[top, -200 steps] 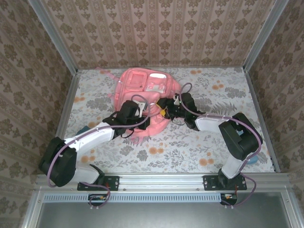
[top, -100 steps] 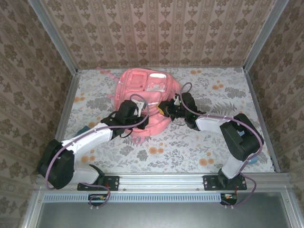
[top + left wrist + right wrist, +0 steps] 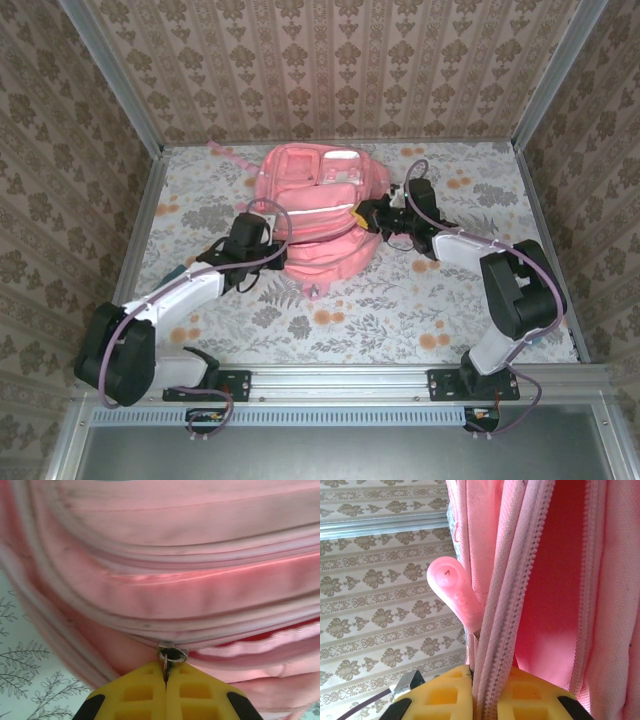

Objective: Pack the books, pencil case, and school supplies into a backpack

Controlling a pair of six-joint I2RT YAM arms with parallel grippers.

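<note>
Backpack (image 3: 312, 205) lies flat on the far middle of the flowered table (image 3: 420, 310), front pockets up.

Left gripper (image 3: 166, 682): fingers shut tight on the small metal zipper ring (image 3: 171, 655) at the bag's seam. The track gapes a little to one side of the slider.

Right gripper (image 3: 485, 687): fingers narrow, pinching the zipper edge (image 3: 512, 580) of the main opening. A pink pull tab (image 3: 454, 594) hangs free just beside it.

Risks, as judged:
- The ring is thin and held at the very fingertips. A pull off the line of the track likely slips it out.
- The cloth pinch is shallow, so a hard tug may slide the edge through the pads.
- The bag looks limp. Opposed pulls could drag or fold it rather than run the zipper.
- If either grip goes, the mouth probably sags shut and packing is blocked.
</note>
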